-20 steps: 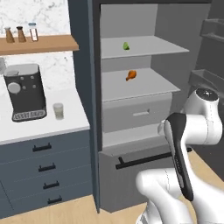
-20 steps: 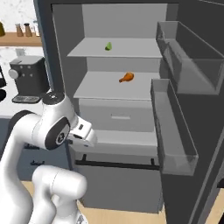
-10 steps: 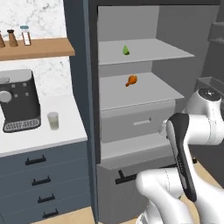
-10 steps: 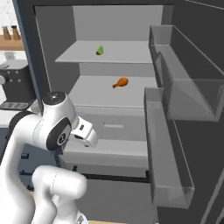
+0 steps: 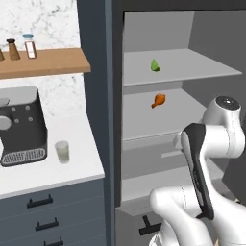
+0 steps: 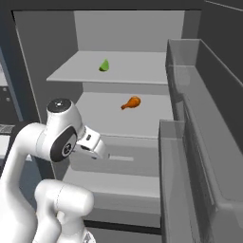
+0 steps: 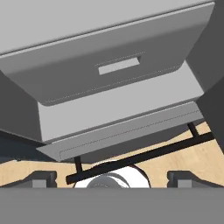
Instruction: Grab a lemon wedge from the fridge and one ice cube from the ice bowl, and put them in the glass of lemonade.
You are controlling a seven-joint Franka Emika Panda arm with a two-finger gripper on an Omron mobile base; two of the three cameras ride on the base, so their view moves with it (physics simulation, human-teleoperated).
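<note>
The gripper (image 7: 112, 177) is held wide apart with nothing between its fingers (image 7: 41, 178), and it is pointed down at the front of the fridge (image 5: 96, 72). In the hand view, the fridge's pale grey drawer (image 7: 109, 65), with a recessed slot handle, is seen above the gripper, and a black bar handle (image 7: 140, 155) on the fridge's lower front is seen just beyond the fingertips, over a wooden floor (image 7: 26, 168).

In the right base view, the gripper end is seen in front of the fridge drawer, below the fridge's middle shelf (image 6: 123, 114). The fridge stands open. A green lemon wedge (image 5: 154, 65) lies on the fridge's upper shelf (image 5: 178, 65). An orange drumstick (image 5: 158, 100) lies on the middle shelf, below the wedge. The fridge's door bins (image 6: 199, 118) are seen to the right of the shelves.

To the left of the fridge, on a white counter (image 5: 48, 168), the glass (image 5: 62, 151) of pale lemonade stands upright, just beside a dark coffee machine (image 5: 21, 125). A wooden shelf (image 5: 43, 62) with small shakers (image 5: 21, 48) hangs above the counter, left of the fridge.
</note>
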